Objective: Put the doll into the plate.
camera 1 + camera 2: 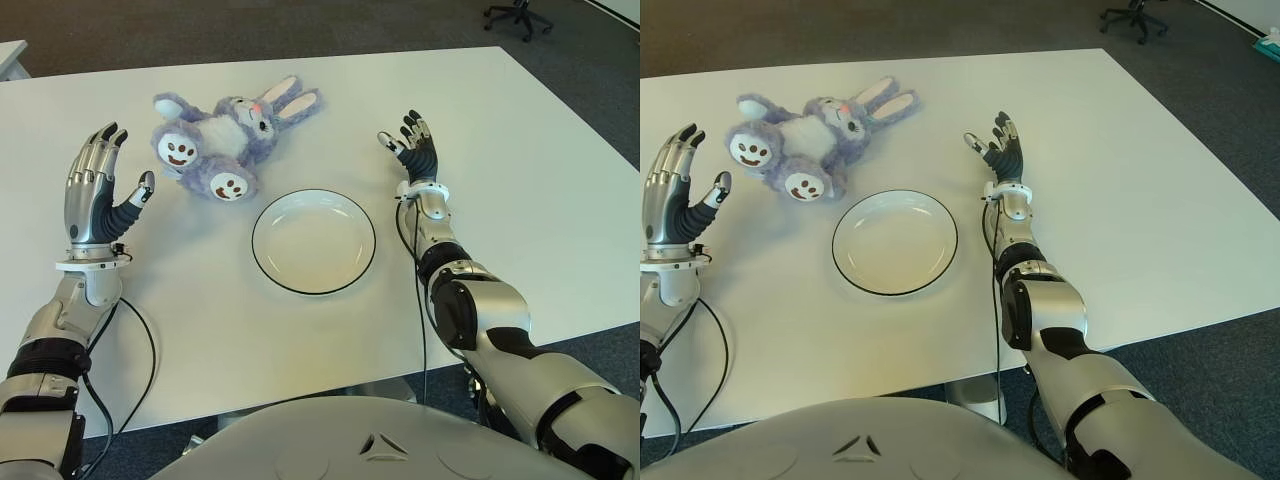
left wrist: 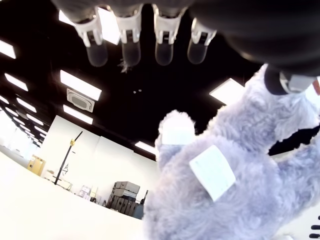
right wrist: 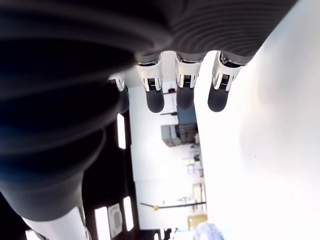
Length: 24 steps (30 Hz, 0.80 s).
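Note:
A purple plush rabbit doll (image 1: 225, 140) lies on its back on the white table (image 1: 520, 200), just behind and to the left of a white plate (image 1: 313, 241) with a dark rim. Nothing is in the plate. My left hand (image 1: 100, 185) is raised to the left of the doll, fingers spread, holding nothing. In the left wrist view the doll (image 2: 235, 180) fills the lower right. My right hand (image 1: 415, 150) stands open to the right of the plate, apart from it.
The table's front edge (image 1: 300, 385) runs just before my chest. An office chair (image 1: 518, 15) stands on the dark carpet beyond the far right corner. Another white surface (image 1: 10, 55) shows at the far left.

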Available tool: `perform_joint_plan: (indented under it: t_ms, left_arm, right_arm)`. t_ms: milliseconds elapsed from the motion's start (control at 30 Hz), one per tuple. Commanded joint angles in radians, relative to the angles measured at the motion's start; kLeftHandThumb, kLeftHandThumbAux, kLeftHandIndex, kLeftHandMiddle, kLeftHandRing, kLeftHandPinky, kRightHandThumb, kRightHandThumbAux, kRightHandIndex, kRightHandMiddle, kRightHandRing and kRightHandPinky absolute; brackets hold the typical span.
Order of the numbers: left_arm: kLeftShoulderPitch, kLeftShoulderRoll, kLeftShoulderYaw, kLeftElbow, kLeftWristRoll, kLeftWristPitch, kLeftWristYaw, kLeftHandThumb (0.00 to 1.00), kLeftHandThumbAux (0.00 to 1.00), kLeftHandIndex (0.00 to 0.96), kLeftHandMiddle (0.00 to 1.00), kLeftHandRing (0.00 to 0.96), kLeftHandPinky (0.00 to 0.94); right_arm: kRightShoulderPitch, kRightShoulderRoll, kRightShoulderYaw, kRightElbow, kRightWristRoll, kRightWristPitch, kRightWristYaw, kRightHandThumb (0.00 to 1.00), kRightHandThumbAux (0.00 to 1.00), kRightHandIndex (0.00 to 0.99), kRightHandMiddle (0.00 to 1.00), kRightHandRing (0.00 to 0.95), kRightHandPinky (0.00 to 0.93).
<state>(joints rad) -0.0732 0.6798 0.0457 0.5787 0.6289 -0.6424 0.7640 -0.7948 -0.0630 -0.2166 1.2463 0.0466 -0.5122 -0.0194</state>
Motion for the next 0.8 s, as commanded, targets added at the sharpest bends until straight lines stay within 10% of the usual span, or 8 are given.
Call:
perform_joint_plan:
  t_ms: [33, 800]
  left_arm:
    - [-0.007, 0.010, -0.018, -0.021, 0.021, 0.006, -0.019, 0.467, 0.125, 0.000, 0.000, 0.000, 0.000]
    - [-0.062, 0.024, -0.055, -0.069, 0.053, 0.035, -0.061, 0.483, 0.150, 0.000, 0.000, 0.000, 0.000]
  right_arm:
    - [0.078, 0.023, -0.003, 0.053, -0.001, 0.049, 0.000, 0.141, 0.794, 0.056, 0.040, 0.039, 0.079]
    - [0.085, 0.020, 0.000, 0.050, -0.005, 0.042, -0.002, 0.129, 0.785, 0.052, 0.039, 0.038, 0.076]
